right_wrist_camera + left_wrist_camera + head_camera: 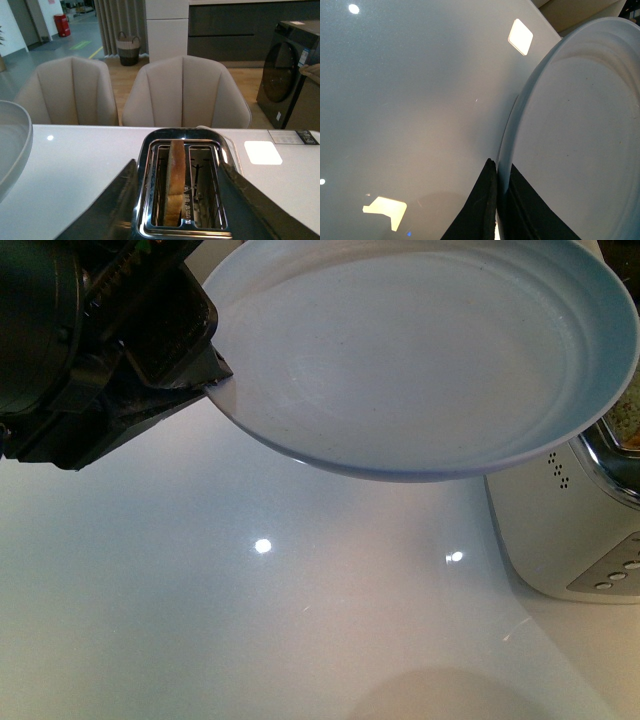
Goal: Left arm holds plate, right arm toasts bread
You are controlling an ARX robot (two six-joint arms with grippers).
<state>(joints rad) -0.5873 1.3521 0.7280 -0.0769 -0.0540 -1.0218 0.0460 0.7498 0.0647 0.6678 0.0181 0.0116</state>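
The bread (175,182) stood on edge in one slot of the toaster (145,165), with its tan crust showing at the slot's mouth. The right tool (177,165) hung over the toaster with its jaws spread wide, one dark finger (107,210) on each side of the chrome top, gripping nothing.

The plate (430,360) was off the desk (250,620), tilted, with its bare hollow face turned toward the front camera. The left tool (215,385) was clamped on the plate's rim, pinching the edge narrowly. In the left wrist view one black finger (477,215) lay against the underside and the other against the upper face. In the front view the raised plate overlapped the top of the white toaster body, which stood on the glossy white desk at the robot's right. Beyond the desk stood two pale upholstered chairs (185,95).
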